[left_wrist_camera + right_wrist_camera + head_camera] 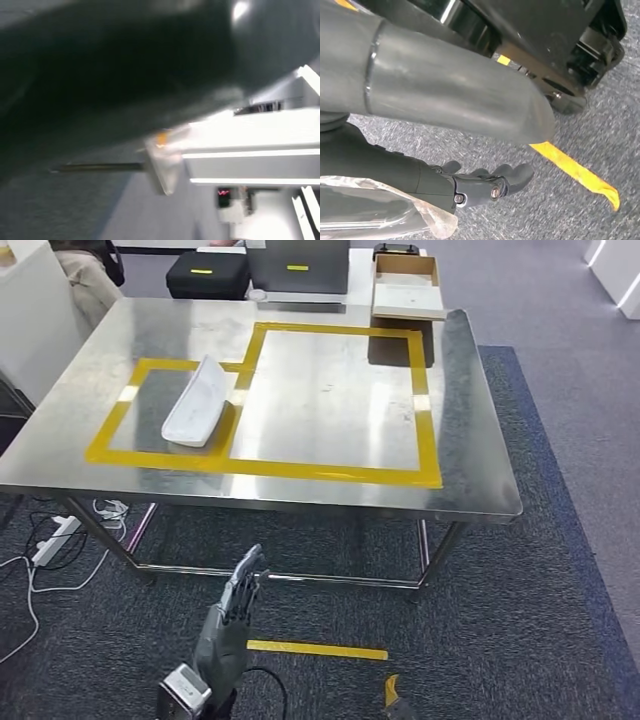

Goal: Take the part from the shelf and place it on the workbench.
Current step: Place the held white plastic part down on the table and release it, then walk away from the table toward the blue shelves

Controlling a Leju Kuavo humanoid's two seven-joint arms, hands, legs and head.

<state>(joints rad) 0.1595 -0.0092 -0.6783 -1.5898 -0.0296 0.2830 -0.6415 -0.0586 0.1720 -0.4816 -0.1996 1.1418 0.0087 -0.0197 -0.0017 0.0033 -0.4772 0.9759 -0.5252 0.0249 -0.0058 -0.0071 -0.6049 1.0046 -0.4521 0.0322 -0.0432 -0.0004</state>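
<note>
One white part [195, 403] lies flat on the steel desk [468, 420], inside the smaller of two yellow-taped rectangles [113, 445], well ahead of and above the left hand [230, 620]. Nothing touches the part.

Left hand: one, raised below the desk's near edge, fingers extended and close together, holding nothing. It stands over the grey carpet [513, 620], apart from the desk.

Right hand [482, 185]: seen in the right wrist view, dark fingers stretched nearly straight with the thick grey thumb alongside; nothing held between them. A fold of clear plastic film [395, 215] sits at the wrist, behind the fingers.

Floor tape: two yellow strips [317, 649] on the carpet, one just to the right of the left hand and the end of another near the bottom edge of the head view; the right wrist view shows a yellow strip [576, 172] beyond the right fingertips.

Far side of the desk from the hands: one open cardboard box [407, 287], one black case [207, 275].

The left wrist view is heavily blurred; the hand's state cannot be read there.
</note>
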